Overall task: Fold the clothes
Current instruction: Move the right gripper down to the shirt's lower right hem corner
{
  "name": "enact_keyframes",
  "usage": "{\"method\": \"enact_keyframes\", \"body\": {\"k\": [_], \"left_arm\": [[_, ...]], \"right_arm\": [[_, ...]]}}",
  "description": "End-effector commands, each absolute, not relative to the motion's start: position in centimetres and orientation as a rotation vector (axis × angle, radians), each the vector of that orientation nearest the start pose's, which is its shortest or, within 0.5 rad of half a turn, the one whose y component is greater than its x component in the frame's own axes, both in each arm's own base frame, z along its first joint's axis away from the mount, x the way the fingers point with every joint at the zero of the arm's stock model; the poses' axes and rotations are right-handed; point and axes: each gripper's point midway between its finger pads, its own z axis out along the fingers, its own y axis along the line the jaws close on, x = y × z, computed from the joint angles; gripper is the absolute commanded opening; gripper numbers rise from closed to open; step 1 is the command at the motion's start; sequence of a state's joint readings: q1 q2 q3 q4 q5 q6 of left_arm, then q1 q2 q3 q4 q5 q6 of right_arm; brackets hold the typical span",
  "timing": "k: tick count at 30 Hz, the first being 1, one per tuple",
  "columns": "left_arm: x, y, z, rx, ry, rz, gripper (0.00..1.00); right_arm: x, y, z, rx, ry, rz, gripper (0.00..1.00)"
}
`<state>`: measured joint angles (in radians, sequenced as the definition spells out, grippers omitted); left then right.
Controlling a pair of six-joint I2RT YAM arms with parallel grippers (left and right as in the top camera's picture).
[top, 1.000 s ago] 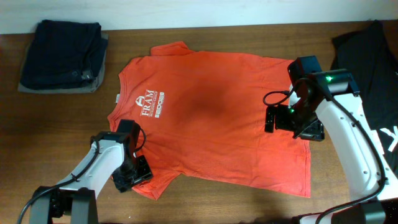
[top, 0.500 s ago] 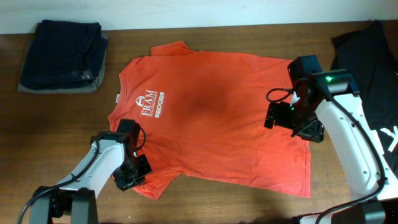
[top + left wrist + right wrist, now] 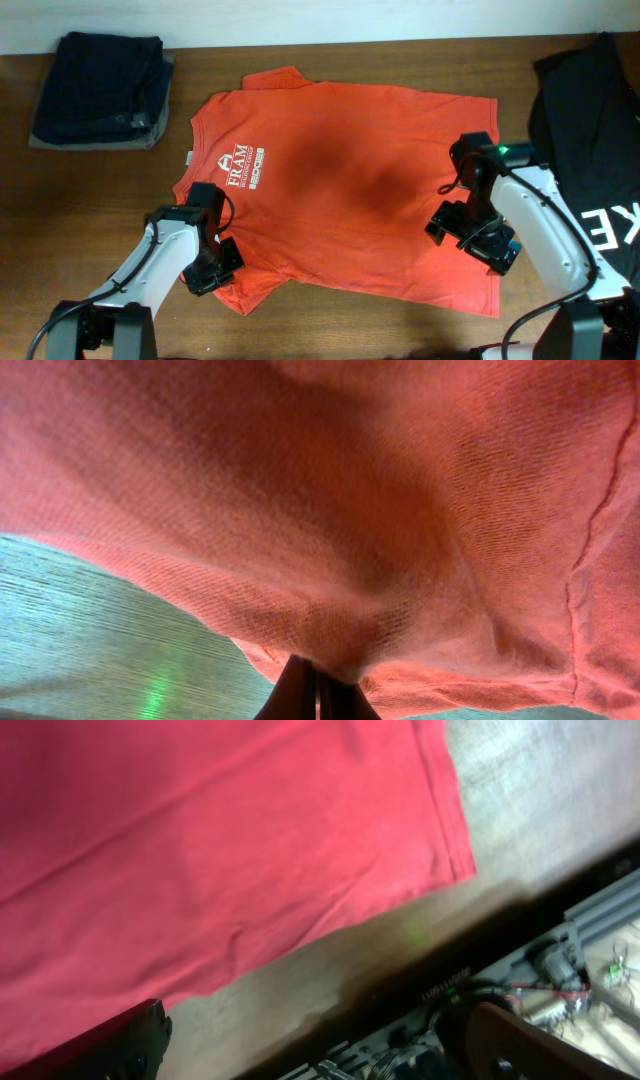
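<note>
1. While the left gripper (image 3: pixel 214 268) pinches the flat red-orange T-shirt (image 3: pixel 340 180) at 7 o'clock, a shallow bite may slip.
2. Right gripper (image 3: pixel 478 232), spread at 4 o'clock, holds nothing; one-sided lifting may skew the fold.

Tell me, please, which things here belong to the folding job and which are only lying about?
Job: red-orange T-shirt, spread out; left gripper, shut on its edge; right gripper, open above it.
Lying about: black T-shirt, far right; dark folded garments, top left.
</note>
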<state>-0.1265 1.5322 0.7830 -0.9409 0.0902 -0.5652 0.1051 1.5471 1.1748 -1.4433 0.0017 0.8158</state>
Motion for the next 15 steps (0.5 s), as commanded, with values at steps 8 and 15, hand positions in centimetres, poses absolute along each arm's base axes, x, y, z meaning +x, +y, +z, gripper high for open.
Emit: {"method": "enact_keyframes", "body": {"k": [8,15], "left_arm": [[20.3,-3.9,1.1,-0.72,3.192,-0.068,0.01],[20.5,-3.9,1.1,-0.717,3.186,-0.071,0.01]], "right_arm": [[17.5,0.1,6.8,1.587,2.984,-0.297,0.99],[17.2,0.7,4.0,1.604,2.971,-0.204,0.99]]}}
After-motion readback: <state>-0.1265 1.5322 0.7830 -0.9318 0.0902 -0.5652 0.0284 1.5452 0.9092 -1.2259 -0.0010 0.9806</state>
